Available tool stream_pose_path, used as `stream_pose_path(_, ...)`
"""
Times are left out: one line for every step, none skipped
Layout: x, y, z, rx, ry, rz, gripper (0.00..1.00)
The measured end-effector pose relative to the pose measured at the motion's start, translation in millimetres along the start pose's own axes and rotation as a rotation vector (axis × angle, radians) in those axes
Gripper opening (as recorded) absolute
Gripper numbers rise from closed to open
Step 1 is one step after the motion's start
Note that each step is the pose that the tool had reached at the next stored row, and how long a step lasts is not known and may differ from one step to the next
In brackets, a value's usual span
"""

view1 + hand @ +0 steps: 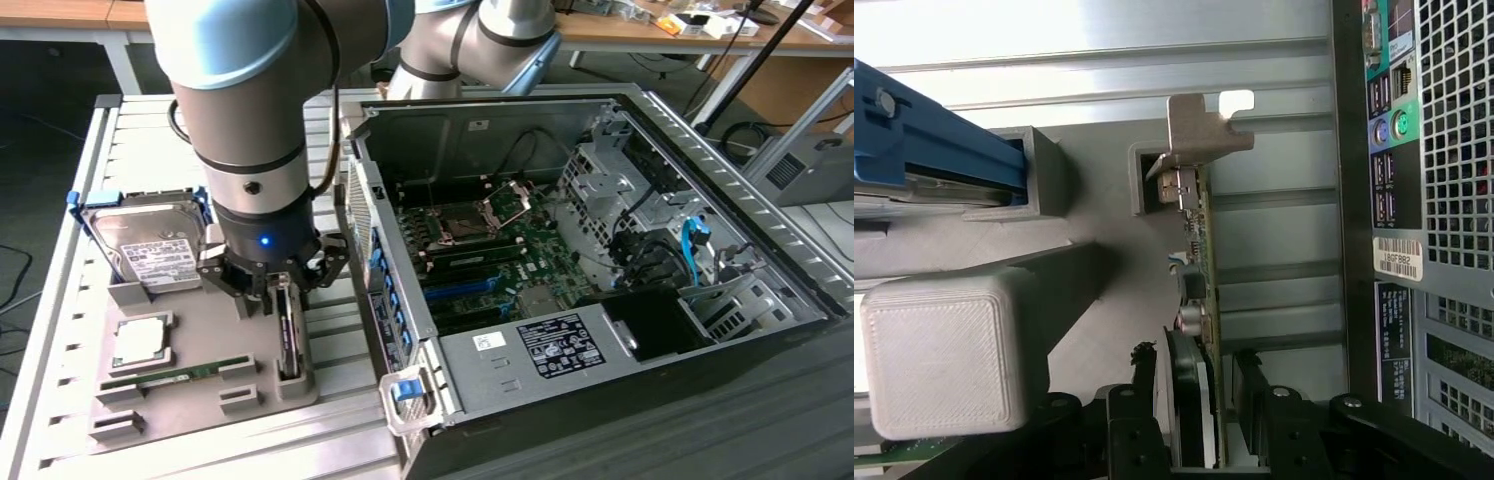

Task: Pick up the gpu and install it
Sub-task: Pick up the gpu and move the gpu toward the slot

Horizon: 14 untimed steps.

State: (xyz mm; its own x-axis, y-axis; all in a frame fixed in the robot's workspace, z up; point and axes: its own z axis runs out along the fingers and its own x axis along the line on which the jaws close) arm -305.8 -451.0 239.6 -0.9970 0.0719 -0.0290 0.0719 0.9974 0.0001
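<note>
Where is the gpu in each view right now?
Exterior view: the gpu stands on edge in the grey tray, under the gripper, at the exterior view's left.
Wrist view: the gpu runs edge-on between the gripper's fingers.
Shared landmark: the computer case beside it.

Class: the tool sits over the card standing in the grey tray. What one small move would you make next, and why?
Probably close the tool on the gpu. Its fingers stand either side of the card with gaps showing, so nothing is gripped yet. The gpu stands on edge in its slot on the grey tray, beside the open computer case.
</note>
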Motion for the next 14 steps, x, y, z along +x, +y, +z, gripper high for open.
stream_pose_path(0.0,-0.7,-0.5,-0.0003,-0.0006,0.000,0.44)
stream_pose_path(0.0,-0.7,-0.5,-0.0002,-0.0006,0.000,0.44)
stream_pose_path(0.0,-0.8,-0.6,-0.0001,-0.0005,0.000,0.44)
stream_pose_path(0.0,-0.9,-0.7,0.0000,-0.0005,0.000,0.44)
stream_pose_path(0.0,-0.9,-0.6,-0.0002,-0.0006,0.000,0.44)
stream_pose_path(0.0,-0.9,-0.6,-0.0002,-0.0005,0.000,0.42)
stream_pose_path(0.0,-0.9,-0.6,0.0000,-0.0004,0.000,0.36)
stream_pose_path(0.0,-0.9,-0.7,0.0000,-0.0004,0.000,0.29)
stream_pose_path(0.0,-0.9,-0.6,-0.0001,-0.0005,0.000,0.29)
stream_pose_path(0.0,-0.9,-0.6,-0.0001,-0.0005,0.000,0.29)
stream_pose_path(0.0,-0.9,-0.6,-0.0002,-0.0005,0.000,0.29)
stream_pose_path(0.0,-0.9,-0.6,-0.0001,-0.0005,0.000,0.29)
stream_pose_path(0.0,-0.9,-0.6,-0.0001,-0.0005,0.000,0.29)
stream_pose_path(0.0,-0.9,-0.6,-0.0002,-0.0005,0.000,0.29)
